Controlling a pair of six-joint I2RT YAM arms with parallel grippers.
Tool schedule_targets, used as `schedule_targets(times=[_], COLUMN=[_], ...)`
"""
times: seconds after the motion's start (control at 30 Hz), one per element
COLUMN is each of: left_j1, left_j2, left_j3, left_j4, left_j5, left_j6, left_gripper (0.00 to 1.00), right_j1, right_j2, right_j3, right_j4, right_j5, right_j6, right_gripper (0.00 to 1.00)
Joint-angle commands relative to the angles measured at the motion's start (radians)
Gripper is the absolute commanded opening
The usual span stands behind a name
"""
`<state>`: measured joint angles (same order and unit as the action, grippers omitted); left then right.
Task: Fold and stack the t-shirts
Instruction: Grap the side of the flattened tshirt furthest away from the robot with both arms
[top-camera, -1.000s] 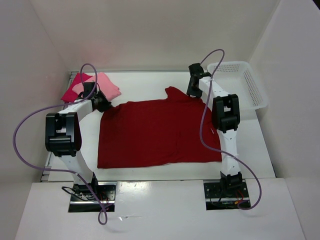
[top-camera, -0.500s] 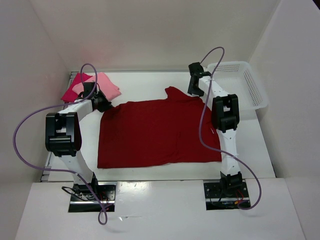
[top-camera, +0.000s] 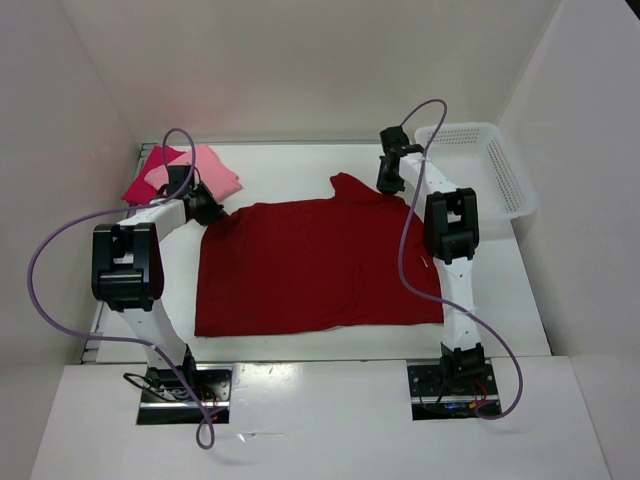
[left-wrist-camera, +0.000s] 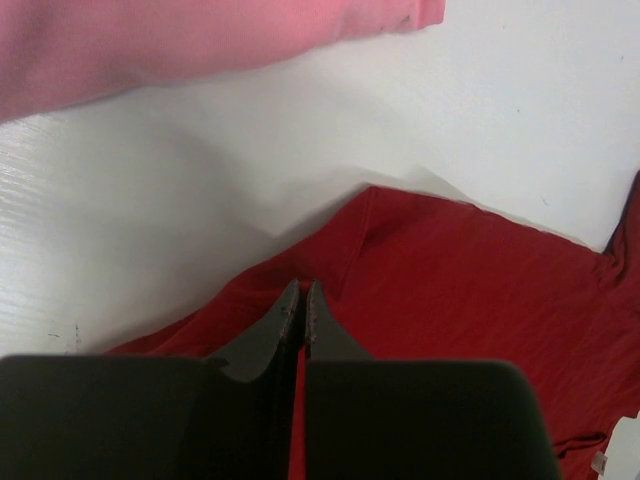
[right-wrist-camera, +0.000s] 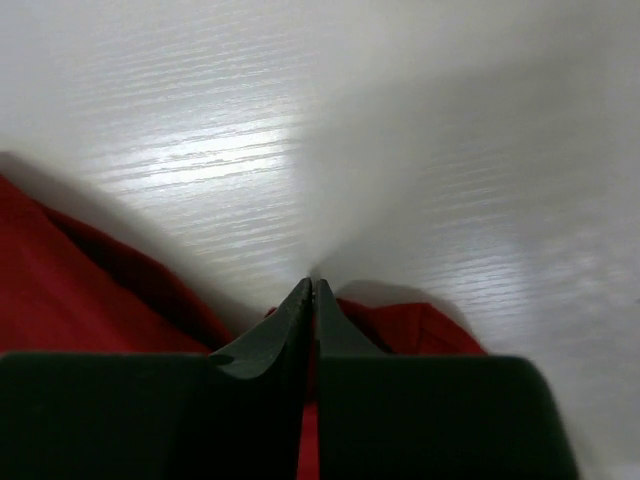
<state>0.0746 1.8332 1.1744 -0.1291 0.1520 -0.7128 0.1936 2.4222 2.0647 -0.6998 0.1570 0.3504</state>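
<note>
The dark red t-shirt (top-camera: 320, 265) lies spread flat in the middle of the table. My left gripper (top-camera: 207, 210) is shut on its far left corner, with red cloth (left-wrist-camera: 470, 290) pinched between the fingertips of that gripper (left-wrist-camera: 302, 290). My right gripper (top-camera: 386, 185) is shut on the far right corner by the raised sleeve. In the right wrist view red cloth (right-wrist-camera: 70, 290) bunches on both sides of the right gripper (right-wrist-camera: 310, 288). The folded light pink t-shirt (top-camera: 215, 170) rests on the crimson-pink t-shirt (top-camera: 148, 180) at the far left corner.
A white mesh basket (top-camera: 490, 170) stands at the far right, beside the right arm. The edge of the light pink t-shirt (left-wrist-camera: 180, 40) lies just beyond the left gripper. White walls close in the table at the back and on both sides.
The right gripper has shut on the shirt's far right corner after standing open. The left arm has not moved.
</note>
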Motion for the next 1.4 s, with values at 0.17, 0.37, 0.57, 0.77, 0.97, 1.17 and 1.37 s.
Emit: schedule_targets(times=[0.17, 0.37, 0.57, 0.77, 0.97, 1.17, 1.37], left_j1=[0.002, 0.002, 0.002, 0.002, 0.002, 0.002, 0.002], left_j2=[0.001, -0.038, -0.068, -0.092, -0.124, -0.124, -0.124], left_j3=[0.022, -0.018, -0.047, -0.068, -0.088, -0.098, -0.079], left_j4=[0.023, 0.023, 0.032, 0.032, 0.032, 0.023, 0.023], left_j5=[0.012, 0.012, 0.012, 0.012, 0.021, 0.021, 0.012], left_j6=[-0.014, -0.014, -0.014, -0.014, -0.014, -0.014, -0.014], left_gripper=[0.02, 0.02, 0.01, 0.01, 0.01, 0.01, 0.01], right_j1=[-0.023, -0.023, -0.013, -0.013, -0.013, 0.018, 0.029], right_j2=[-0.145, -0.369, -0.477, -0.369, -0.161, 0.018, -0.017], right_j3=[-0.098, -0.334, -0.509, -0.402, -0.05, 0.095, 0.061], right_j4=[0.077, 0.164, 0.163, 0.142, 0.096, 0.022, 0.043], right_j5=[-0.12, -0.24, -0.29, -0.284, -0.296, -0.373, -0.329], right_j6=[0.039, 0.05, 0.039, 0.03, 0.03, 0.019, 0.019], right_gripper=[0.0, 0.0, 0.0, 0.38, 0.53, 0.56, 0.13])
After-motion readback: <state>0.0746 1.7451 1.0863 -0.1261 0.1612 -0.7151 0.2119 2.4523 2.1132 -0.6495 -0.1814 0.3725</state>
